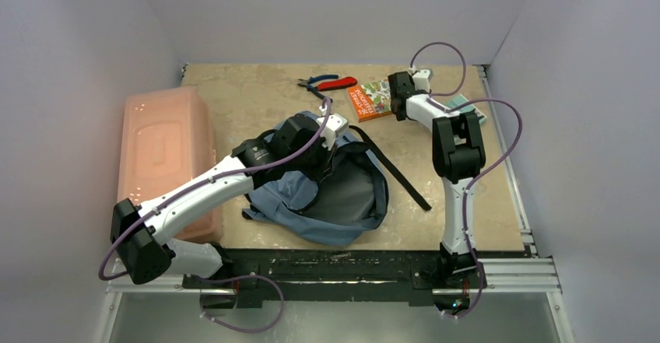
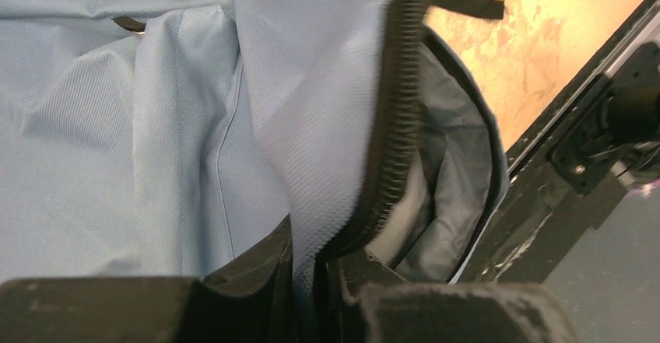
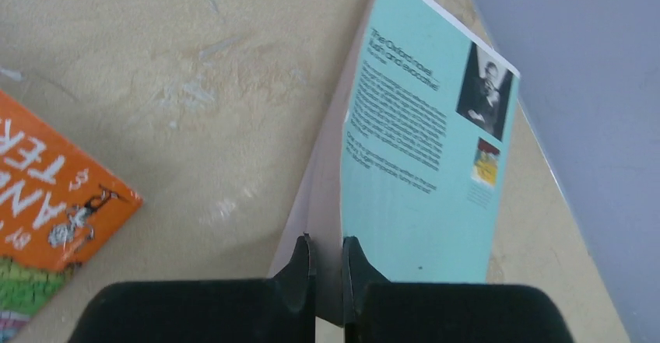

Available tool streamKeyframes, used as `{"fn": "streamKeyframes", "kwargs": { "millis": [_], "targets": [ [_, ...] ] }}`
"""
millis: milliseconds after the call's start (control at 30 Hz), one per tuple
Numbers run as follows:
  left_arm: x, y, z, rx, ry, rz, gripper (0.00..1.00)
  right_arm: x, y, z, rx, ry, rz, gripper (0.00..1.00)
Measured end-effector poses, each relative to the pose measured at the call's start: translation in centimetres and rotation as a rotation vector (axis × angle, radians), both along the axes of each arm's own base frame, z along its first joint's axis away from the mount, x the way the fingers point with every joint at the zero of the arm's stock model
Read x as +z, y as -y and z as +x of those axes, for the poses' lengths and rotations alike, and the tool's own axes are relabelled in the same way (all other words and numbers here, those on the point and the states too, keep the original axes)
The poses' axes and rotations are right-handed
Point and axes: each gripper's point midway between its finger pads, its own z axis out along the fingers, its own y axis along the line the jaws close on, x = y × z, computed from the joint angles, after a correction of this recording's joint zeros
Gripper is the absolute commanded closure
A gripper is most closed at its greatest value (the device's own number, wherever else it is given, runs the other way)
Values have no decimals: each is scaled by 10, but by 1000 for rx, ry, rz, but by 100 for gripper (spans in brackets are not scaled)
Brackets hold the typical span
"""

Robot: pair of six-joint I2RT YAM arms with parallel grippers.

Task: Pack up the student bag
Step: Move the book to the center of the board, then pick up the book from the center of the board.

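Left gripper (image 2: 311,281): nearest the lens, your jaws are almost together. They pinch the zip-edged rim of the student bag (image 2: 257,110) and lift it.
Bag position: it lies mid-table beside the pink box (image 1: 163,148), with its grey lining exposed toward the near edge.
Right gripper (image 3: 327,281): your jaws are closed to a thin slit on the bottom edge of the teal book (image 3: 424,164). The book is tilted up off the table (image 3: 194,71) at the far right, near the orange book (image 3: 47,195).
Step in hand: judging by this, you are picking up a book while the mouth is held open.
Next move: carry the book leftward to the opening and feed it in edge first, with the rim held high.
Bag versus jaws: it is gripped by the left jaws and well apart from the right.
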Motion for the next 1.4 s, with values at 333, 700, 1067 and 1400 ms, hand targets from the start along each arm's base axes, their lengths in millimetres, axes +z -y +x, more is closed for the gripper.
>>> {"fn": "streamKeyframes", "kwargs": {
  "millis": [333,700,1067,1400],
  "targets": [
    [42,-6,-1,47,86,-145,42,26,-26,-57,116,18,24,100],
    [114,11,41,253,-135,-477,37,43,-52,-155,296,149,318,100],
    [-29,137,143,370,-624,-471,27,86,-69,-174,439,351,451,100],
    [-78,222,150,372,-727,-516,3,79,-80,-183,500,336,509,100]
  ]
}}
